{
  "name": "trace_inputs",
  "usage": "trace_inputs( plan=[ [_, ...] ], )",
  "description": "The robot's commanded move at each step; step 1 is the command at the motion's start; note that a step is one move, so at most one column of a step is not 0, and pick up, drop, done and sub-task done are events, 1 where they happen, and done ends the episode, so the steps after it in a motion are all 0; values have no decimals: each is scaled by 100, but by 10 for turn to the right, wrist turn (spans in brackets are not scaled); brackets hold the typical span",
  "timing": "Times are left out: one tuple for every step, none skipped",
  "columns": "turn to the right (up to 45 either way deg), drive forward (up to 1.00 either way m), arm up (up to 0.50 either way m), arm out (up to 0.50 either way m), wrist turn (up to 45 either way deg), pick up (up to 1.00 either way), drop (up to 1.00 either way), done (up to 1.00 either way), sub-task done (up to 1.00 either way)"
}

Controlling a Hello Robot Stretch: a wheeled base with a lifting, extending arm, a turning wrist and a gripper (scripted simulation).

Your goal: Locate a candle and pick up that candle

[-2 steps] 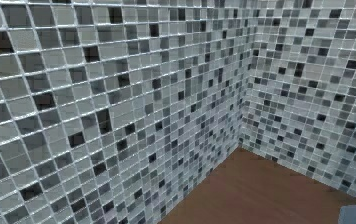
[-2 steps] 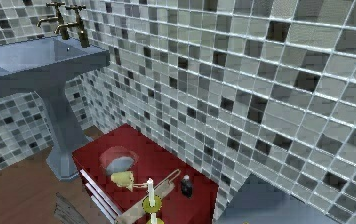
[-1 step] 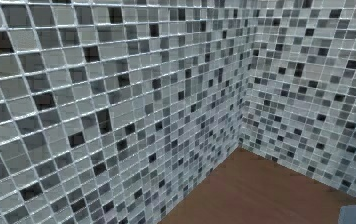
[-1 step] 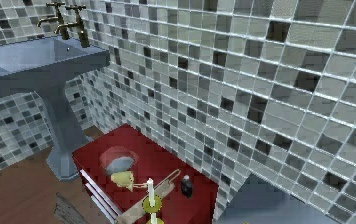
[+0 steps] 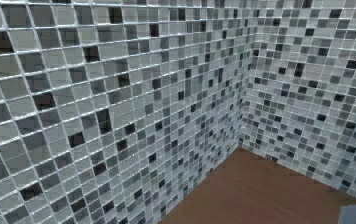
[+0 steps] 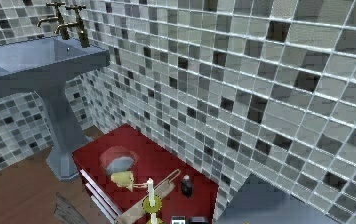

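Note:
On a low red-topped stand (image 6: 106, 150) by the tiled wall, a thin white stick like a candle (image 6: 149, 187) rises upright from a round yellow-green base (image 6: 152, 205) near the stand's front edge. Just behind it lies a clear glass bowl (image 6: 117, 160) with a yellow-green patch beside it. A small dark bottle (image 6: 186, 185) stands to the right of the candle. A thin pale wire shape (image 6: 168, 178) leans between the two. At the bottom edge a small dark and white shape (image 6: 198, 219) is too cut off to make out.
A blue-grey pedestal sink (image 6: 46, 70) with a brass tap (image 6: 66, 18) stands left of the stand. A grey-blue block (image 6: 276, 205) sits at the lower right. Mosaic-tiled walls (image 5: 106, 110) meet in a corner ahead, with brown wood floor (image 5: 266, 190) at their foot.

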Motion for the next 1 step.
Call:
trace_inputs(
  plan=[
    [0,0,0,0,450,0,0,0,0]
  ],
)
